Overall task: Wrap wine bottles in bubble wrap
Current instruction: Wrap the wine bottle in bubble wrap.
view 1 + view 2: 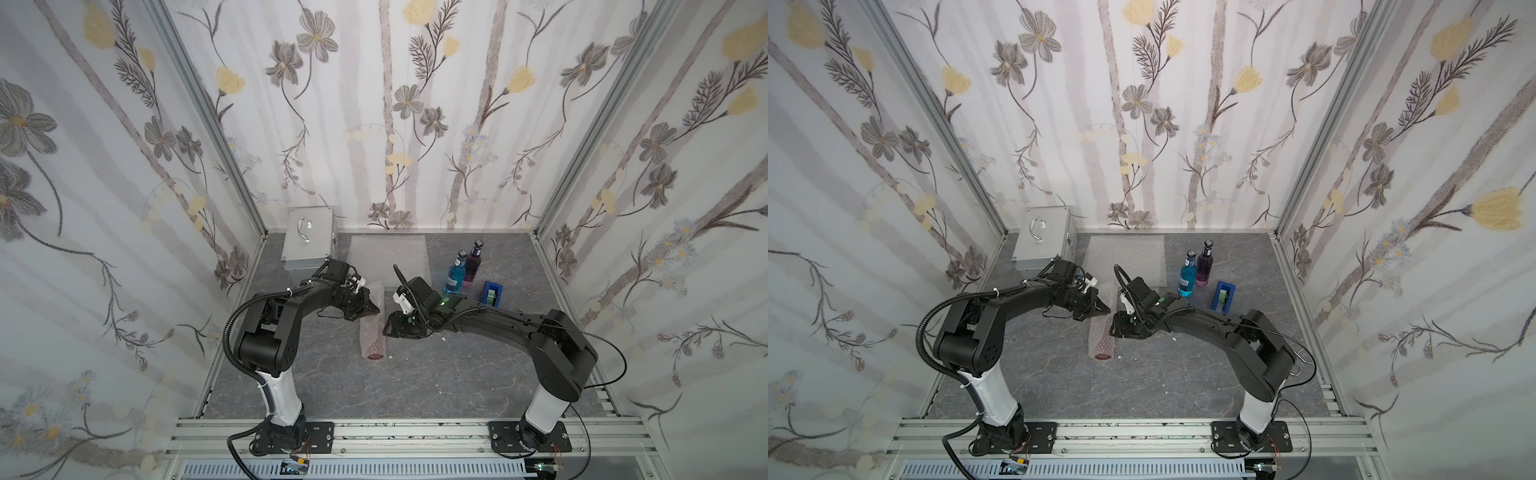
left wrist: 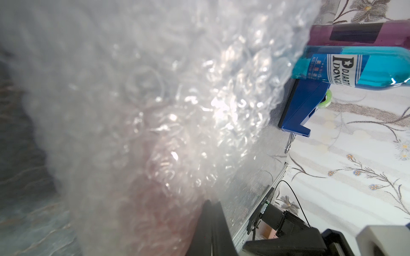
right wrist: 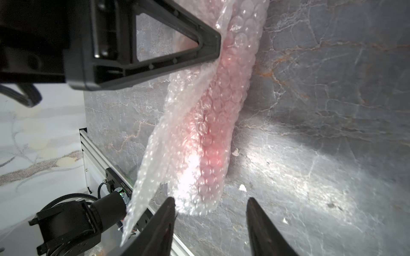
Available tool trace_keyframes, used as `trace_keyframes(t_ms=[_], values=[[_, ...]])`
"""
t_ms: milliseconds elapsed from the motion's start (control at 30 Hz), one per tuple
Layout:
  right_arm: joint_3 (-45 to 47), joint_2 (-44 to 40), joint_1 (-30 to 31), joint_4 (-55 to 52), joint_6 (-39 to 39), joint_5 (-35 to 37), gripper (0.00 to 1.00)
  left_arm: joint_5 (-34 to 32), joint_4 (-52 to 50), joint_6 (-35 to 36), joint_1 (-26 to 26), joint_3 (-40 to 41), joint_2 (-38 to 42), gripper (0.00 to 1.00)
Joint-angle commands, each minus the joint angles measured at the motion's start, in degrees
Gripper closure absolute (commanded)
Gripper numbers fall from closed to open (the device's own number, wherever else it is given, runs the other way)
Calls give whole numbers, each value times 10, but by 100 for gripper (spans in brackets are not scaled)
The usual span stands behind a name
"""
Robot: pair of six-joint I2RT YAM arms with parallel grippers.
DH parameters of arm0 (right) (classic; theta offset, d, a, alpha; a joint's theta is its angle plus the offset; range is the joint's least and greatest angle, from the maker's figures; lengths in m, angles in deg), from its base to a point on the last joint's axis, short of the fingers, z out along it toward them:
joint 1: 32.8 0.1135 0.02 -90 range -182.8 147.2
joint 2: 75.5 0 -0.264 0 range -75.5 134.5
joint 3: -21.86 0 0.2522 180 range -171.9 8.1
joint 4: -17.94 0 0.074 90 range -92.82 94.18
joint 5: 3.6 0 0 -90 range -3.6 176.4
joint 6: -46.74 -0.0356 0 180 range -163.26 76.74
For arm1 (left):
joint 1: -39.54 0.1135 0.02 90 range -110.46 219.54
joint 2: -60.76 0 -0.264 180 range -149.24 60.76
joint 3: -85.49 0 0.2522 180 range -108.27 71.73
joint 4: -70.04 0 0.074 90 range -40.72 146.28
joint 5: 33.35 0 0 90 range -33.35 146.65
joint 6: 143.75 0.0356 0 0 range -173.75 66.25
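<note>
A red wine bottle [image 1: 372, 332] lies rolled in bubble wrap [image 3: 213, 124] mid-table, its pink glow showing through the bubbles. My left gripper [image 1: 371, 309] is shut on the wrap's loose flap [image 3: 177, 133], which it holds up off the roll; up close the wrap [image 2: 177, 99] fills the left wrist view ahead of the shut gripper [image 2: 211, 204]. My right gripper [image 3: 210, 206] is open, its fingertips [image 3: 170, 204] either side of the roll's near end without touching it. The blue bottle [image 1: 455, 274] and purple bottle [image 1: 471, 264] stand upright at the back right.
A spare flat bubble wrap sheet [image 1: 390, 257] lies at the back centre. A silver metal case [image 1: 309, 239] sits in the back left corner. A blue tape dispenser [image 1: 492, 293] stands right of the bottles. Small white scraps [image 3: 243, 188] lie beside the roll.
</note>
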Motion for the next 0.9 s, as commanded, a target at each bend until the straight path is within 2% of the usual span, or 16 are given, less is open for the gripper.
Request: trace_keyframes(t_ms=[0,133,400,533,667,700,867], values=[[-15,-6,-1,6,-4,-1,53,-73,-51,8,-1,4,-3,100],[-60,18,0,10,-16,-11,70,-73,-56,11,-4,0,-6,100],[-122,81,2,-24,-23,-6,69,-74,-59,11,-6,-3,-8,100],[-111,85,2,-25,-31,-4,73,-74,-60,12,-7,-4,-8,100],[-85,75,2,-14,-33,-16,97,-75,-60,11,-7,-4,-7,100],[-74,72,2,-9,-35,-20,100,-75,-61,11,-7,-4,-8,100],[-41,67,3,9,-41,-29,100,-75,-61,11,-7,-4,-7,100]])
